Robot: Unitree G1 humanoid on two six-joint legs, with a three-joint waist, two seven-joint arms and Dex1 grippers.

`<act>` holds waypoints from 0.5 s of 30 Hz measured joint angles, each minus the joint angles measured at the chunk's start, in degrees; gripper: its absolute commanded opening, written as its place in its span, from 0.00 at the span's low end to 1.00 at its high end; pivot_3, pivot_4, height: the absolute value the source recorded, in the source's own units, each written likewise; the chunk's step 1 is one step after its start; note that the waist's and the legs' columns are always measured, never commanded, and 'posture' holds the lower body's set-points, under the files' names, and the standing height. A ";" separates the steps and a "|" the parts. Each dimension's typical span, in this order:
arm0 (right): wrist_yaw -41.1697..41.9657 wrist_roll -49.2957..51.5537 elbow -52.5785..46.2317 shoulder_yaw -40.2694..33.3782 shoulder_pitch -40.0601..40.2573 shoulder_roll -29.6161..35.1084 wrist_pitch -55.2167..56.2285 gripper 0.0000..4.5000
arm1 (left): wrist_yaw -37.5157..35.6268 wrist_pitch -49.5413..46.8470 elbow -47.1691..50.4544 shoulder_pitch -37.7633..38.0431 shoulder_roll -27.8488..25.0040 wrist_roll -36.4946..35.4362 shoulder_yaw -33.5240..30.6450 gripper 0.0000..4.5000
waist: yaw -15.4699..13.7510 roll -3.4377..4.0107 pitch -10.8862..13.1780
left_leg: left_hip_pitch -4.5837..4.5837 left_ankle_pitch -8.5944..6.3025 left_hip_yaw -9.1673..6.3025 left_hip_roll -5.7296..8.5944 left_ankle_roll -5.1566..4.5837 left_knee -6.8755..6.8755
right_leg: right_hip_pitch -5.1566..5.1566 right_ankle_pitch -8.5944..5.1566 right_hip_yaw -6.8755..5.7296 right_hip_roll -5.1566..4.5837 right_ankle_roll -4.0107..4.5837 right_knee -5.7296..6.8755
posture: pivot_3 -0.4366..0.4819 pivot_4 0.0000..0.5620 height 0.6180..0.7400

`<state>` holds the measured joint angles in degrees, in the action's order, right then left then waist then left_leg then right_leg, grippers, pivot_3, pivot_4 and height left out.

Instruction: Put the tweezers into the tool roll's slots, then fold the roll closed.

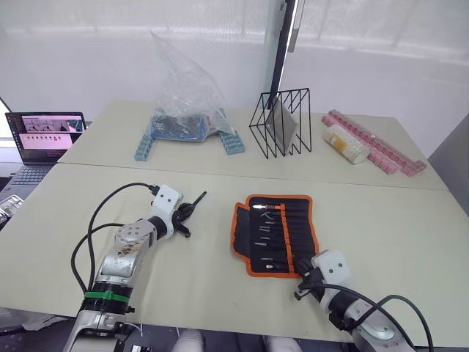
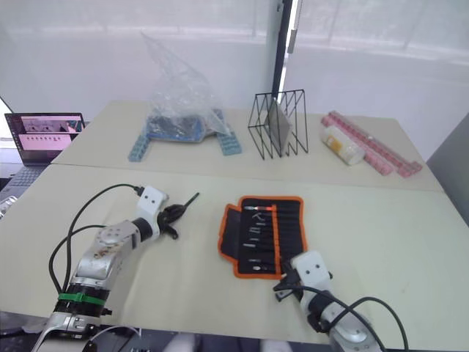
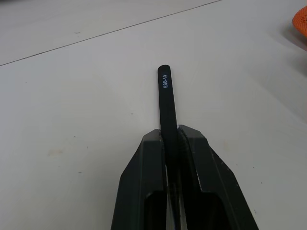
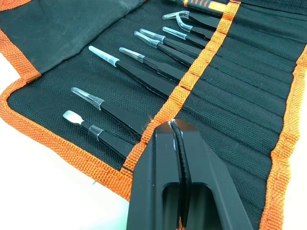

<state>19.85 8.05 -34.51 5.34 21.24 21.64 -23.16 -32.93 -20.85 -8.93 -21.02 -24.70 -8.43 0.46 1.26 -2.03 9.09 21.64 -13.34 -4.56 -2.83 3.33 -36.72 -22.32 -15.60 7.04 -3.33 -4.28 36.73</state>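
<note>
Lying open on the table, the tool roll has tweezers seated in its slots. One black tweezer is clamped by the left gripper, left of the roll. The right gripper is closed at the roll's near edge.

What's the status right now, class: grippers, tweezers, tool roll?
Left gripper shut on one black tweezer, off the roll. Right gripper shut, at the tool roll's near orange edge. Roll open, other tweezers slotted. Nothing between.
</note>
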 measured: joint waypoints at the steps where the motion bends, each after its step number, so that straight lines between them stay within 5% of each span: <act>1: 0.00 0.00 -0.01 0.01 -0.01 -0.03 0.00 0.00 | -0.40 -0.16 0.13 -0.12 -0.25 -0.10 -0.09 0.00 | 0.01 0.00 0.00 | 0.02 0.00 0.00 0.00 0.00 0.00 | -0.01 0.00 0.00 0.00 0.00 0.00 | 0.48 0.27 0.82; 8: 0.11 0.00 -0.20 -0.07 -0.08 -0.05 0.11 0.00 | -7.28 -3.51 5.53 -4.56 -4.42 -1.64 0.78 0.00 | 0.11 -0.12 0.08 | 0.44 0.01 -0.01 0.00 0.00 0.00 | -0.39 0.02 -0.01 0.01 -0.03 0.01 | 0.48 0.27 0.82; 15: 0.33 0.00 0.10 0.16 -0.89 -0.05 0.11 0.00 | -12.86 -9.15 13.21 -10.36 -2.04 -5.10 6.50 0.00 | 0.65 -0.10 0.08 | 0.45 0.00 -0.01 0.00 0.00 0.00 | -0.37 0.00 0.00 0.02 -0.05 0.00 | 0.48 0.27 0.82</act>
<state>20.19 8.05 -34.40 5.50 20.36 21.59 -23.05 -45.79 -30.00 4.28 -31.38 -26.74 -13.54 6.97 1.92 -2.12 9.17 22.09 -13.34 -4.57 -2.83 3.33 -36.71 -22.70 -15.60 7.04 -3.31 -4.33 36.72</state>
